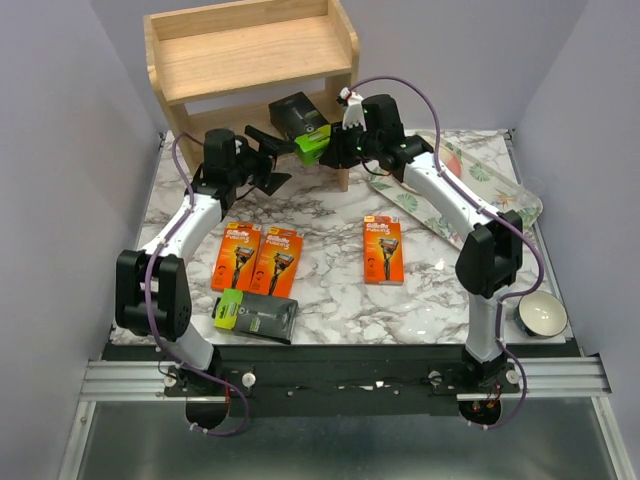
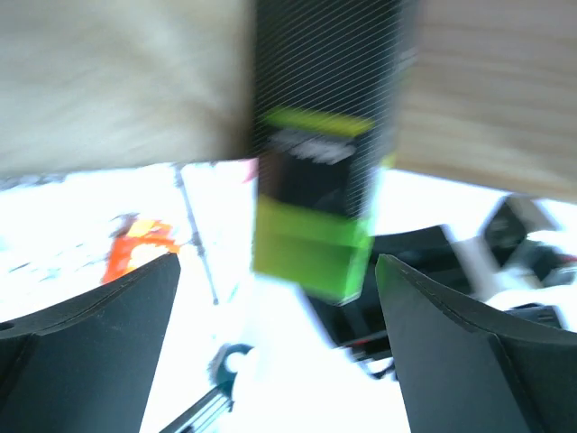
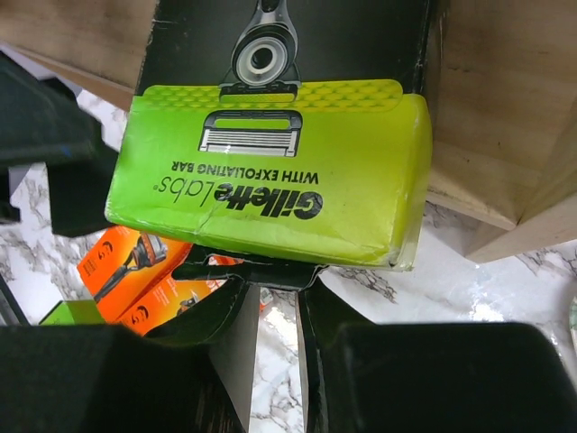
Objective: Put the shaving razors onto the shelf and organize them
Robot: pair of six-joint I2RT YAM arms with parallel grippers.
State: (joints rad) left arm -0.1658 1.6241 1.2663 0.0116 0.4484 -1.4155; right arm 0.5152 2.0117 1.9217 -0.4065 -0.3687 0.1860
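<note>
Razor pack (image 1: 298,118), dark with a lime-green end, is pinched in my right gripper (image 1: 330,150) at the lower tier of the shelf (image 1: 250,55), my left gripper (image 1: 268,158) spread open just left of it.

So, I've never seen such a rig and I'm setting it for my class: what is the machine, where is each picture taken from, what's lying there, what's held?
Two robot arms stand at a marble table. One picture looks down from above; the others come from a camera on each wrist. The right gripper holds a dark Gillette Labs razor pack, lime-green end, before the wooden shelf; the left gripper is open. On the table lie three orange razor packs, another dark pack and a floral tray.
</note>
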